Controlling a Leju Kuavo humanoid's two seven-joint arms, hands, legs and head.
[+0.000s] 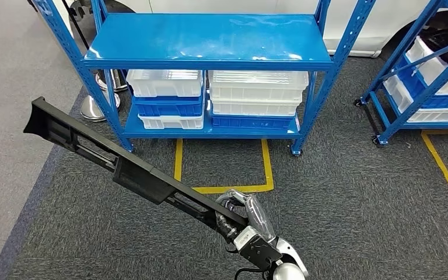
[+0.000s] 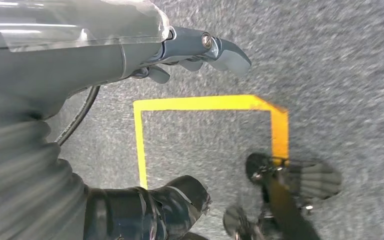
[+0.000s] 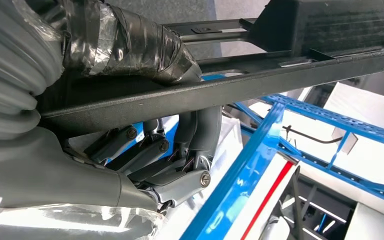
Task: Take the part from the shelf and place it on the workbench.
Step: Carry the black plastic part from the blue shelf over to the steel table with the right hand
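Note:
The part [image 1: 134,172] is a long black plastic bar with open slots and a boxy middle section. My right hand [image 1: 248,219] grips it at its near end, and it slants up and away to the left above the grey carpet. In the right wrist view the part [image 3: 280,75] crosses the picture, with the thumb over it and the fingers [image 3: 155,150] curled beneath. My left hand [image 2: 130,55] hangs above the carpet with fingers and thumb apart and nothing in it.
A blue shelf rack [image 1: 210,41] stands ahead, with stacked white and blue bins [image 1: 256,87] on its low shelf. Another blue rack [image 1: 420,87] is at the right. Yellow tape lines [image 1: 233,188] mark the carpet. Chrome stand bases [image 1: 93,108] sit at the left.

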